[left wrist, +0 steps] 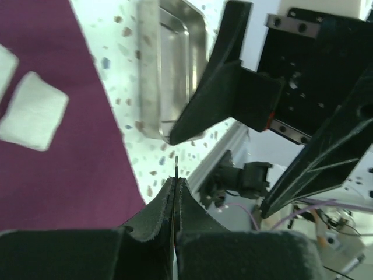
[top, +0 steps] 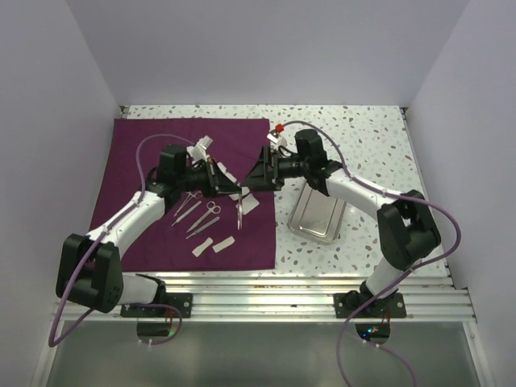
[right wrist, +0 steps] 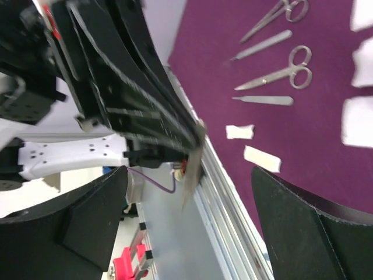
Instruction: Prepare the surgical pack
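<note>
The maroon cloth [top: 161,161] lies flat on the left of the table. Two small scissors [top: 208,211] and two tweezers [top: 200,226] lie on it, with white gauze pads [top: 214,244] nearby. The steel tray [top: 318,216] sits on the bare table to the right of the cloth. My left gripper [top: 237,192] is shut on another pair of tweezers [top: 239,212], which hangs down over the cloth's right part. Its thin tip [left wrist: 176,161] pokes out between the pads. My right gripper [top: 250,179] is open and empty, facing the left one closely; the held tweezers [right wrist: 194,169] hang between its fingers [right wrist: 315,227].
Scissors [right wrist: 280,74], tweezers [right wrist: 265,100] and gauze strips [right wrist: 262,158] show on the cloth in the right wrist view. The tray [left wrist: 175,64] and a gauze pad [left wrist: 32,111] show in the left wrist view. Walls enclose the table; an aluminium rail [top: 258,290] runs along the near edge.
</note>
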Controlling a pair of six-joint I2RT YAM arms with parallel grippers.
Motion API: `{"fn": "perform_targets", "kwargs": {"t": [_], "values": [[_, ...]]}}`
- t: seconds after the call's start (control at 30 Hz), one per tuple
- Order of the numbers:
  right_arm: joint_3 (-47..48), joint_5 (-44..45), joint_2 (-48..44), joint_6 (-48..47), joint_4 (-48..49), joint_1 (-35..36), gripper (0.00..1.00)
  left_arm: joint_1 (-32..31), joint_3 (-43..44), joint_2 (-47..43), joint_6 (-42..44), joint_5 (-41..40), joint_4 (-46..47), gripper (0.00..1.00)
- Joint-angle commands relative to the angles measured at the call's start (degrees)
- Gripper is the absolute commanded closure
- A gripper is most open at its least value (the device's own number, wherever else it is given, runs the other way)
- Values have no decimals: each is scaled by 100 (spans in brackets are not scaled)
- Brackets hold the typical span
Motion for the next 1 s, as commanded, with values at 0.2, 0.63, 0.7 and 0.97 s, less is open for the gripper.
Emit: {"fn": "perform_targets", "kwargs": {"t": [0.2,0.63,0.7,0.97], "values": [[-261,-438,245,662,1308,254,19,-178,-72,-152,-1293,495,1727,100],[-463,-430,280,769,1291,290,99,-143,508,454,-872,389,1167,92],[-437,-324,298,646,880,290,100,-64,727,639,-365,197,710,73],[528,1526,412,-1173,-2704,44,100,674,2484,1279,1685,-2555,-2436,25]]}}
